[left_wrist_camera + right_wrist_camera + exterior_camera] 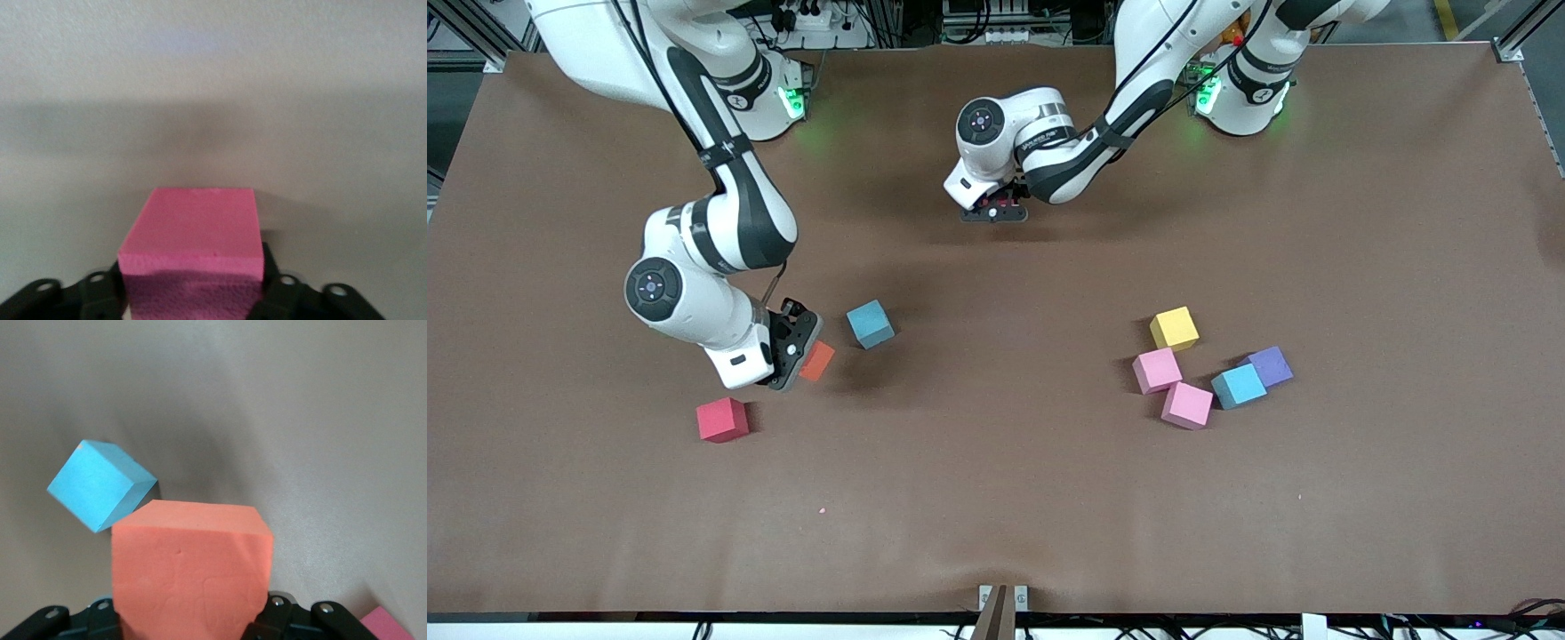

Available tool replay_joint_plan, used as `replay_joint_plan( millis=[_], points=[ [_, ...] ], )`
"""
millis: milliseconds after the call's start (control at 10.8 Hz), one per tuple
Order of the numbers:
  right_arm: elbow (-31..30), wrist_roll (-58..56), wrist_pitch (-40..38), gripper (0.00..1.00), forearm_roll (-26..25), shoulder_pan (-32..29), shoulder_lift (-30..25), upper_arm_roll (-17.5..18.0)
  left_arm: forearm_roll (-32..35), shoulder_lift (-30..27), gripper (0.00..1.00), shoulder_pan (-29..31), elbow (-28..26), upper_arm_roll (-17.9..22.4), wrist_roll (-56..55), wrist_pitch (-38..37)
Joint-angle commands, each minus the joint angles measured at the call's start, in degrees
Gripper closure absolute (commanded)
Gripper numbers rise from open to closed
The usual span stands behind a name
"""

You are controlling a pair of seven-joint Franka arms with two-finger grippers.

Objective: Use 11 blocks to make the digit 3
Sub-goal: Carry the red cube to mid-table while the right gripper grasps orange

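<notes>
Brown matte bench (pixel 996 498) fills the front view, its surface slightly creased. A small bracket (pixel 1002 597) sits at the middle of the edge nearest the front camera. Aluminium frame rails (pixel 1519 36) meet the corners at the robots' edge, with cables (pixel 809 18) there.

You are looking at a robotics lab: two white robot arms (pixel 720 213) are standing bolted along one edge of a table (pixel 996 498) that a plain brown mat is covering, aluminium framing (pixel 480 40) is edging the corners, and cables and power strips (pixel 809 18) are trailing past the bases.
</notes>
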Motion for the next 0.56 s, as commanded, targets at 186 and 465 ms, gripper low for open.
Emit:
replay_joint_plan(
  millis=[186,465],
  points=[
    [-5.4,-6.1,0.1,0.59,1.0,-2.5,-4.7,2.0,-1.1,-8.4,0.00,4.3,2.8,-0.7,-1.3,-12.9],
    [-6.5,-8.2,1.6,0.59,0.8,-2.5,-7.0,6.3,-2.5,-11.4,0.00,7.6,7.0,-0.8,-1.3,-17.4]
  ],
)
